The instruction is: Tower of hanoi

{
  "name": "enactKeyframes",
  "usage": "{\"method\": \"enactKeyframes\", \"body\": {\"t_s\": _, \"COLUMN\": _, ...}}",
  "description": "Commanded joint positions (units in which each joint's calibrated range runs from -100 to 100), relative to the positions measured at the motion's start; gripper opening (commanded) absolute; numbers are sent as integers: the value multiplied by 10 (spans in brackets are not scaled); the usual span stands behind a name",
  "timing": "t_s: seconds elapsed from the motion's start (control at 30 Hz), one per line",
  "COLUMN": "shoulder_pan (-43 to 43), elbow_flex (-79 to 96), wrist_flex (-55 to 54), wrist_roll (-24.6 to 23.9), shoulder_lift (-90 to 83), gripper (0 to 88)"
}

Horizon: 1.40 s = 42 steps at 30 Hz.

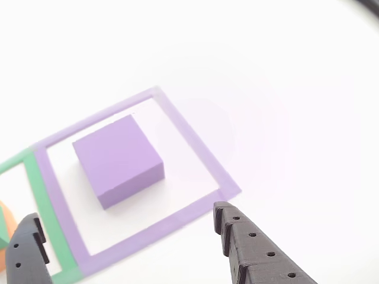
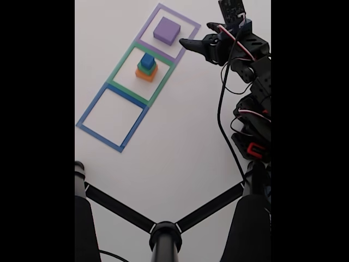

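Purple is the flat block [image 1: 118, 161] in the other view, lying alone inside the purple taped outline [image 1: 195, 151] on the white surface [image 1: 284, 71]. The hand [image 1: 127, 236] spreads wide and holds nothing; its two dark fingers [image 1: 254, 248] enter from the lower edge, one at each side of the outline's near border. A green taped outline [image 1: 50, 207] adjoins at the left, with a sliver of the orange block [image 1: 3, 222] at the picture's edge.

In the fixed view the purple block [image 2: 167, 30] sits in the top outline [image 2: 146, 28]. The middle, green outline [image 2: 121, 66] holds a stack: orange block [image 2: 146, 75] lowest, green cube [image 2: 147, 67] on it, blue cube [image 2: 148, 60] on top. A blue outline [image 2: 90, 108] lies below. The hand [image 2: 188, 43] hangs open just right of the purple outline, apart from the purple block.
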Motion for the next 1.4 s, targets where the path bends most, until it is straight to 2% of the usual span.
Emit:
{"method": "enactKeyframes", "body": {"t_s": 0.0, "shoulder_pan": 11, "elbow_flex": 30, "wrist_flex": -159, "wrist_roll": 6, "shoulder_lift": 75, "gripper": 419}}
{"method": "enactKeyframes", "body": {"t_s": 0.2, "shoulder_pan": 17, "elbow_flex": 72, "wrist_flex": -337, "wrist_roll": 6, "shoulder_lift": 199, "gripper": 438}}
{"method": "enactKeyframes", "body": {"t_s": 0.53, "shoulder_pan": 12, "elbow_flex": 70, "wrist_flex": -557, "wrist_roll": 6, "shoulder_lift": 414, "gripper": 436}}
{"method": "enactKeyframes", "body": {"t_s": 1.07, "shoulder_pan": 6, "elbow_flex": 5, "wrist_flex": -711, "wrist_roll": 6, "shoulder_lift": 651, "gripper": 430}}
{"method": "enactKeyframes", "body": {"t_s": 1.37, "shoulder_pan": 12, "elbow_flex": -77, "wrist_flex": -750, "wrist_roll": 6, "shoulder_lift": 764, "gripper": 435}}
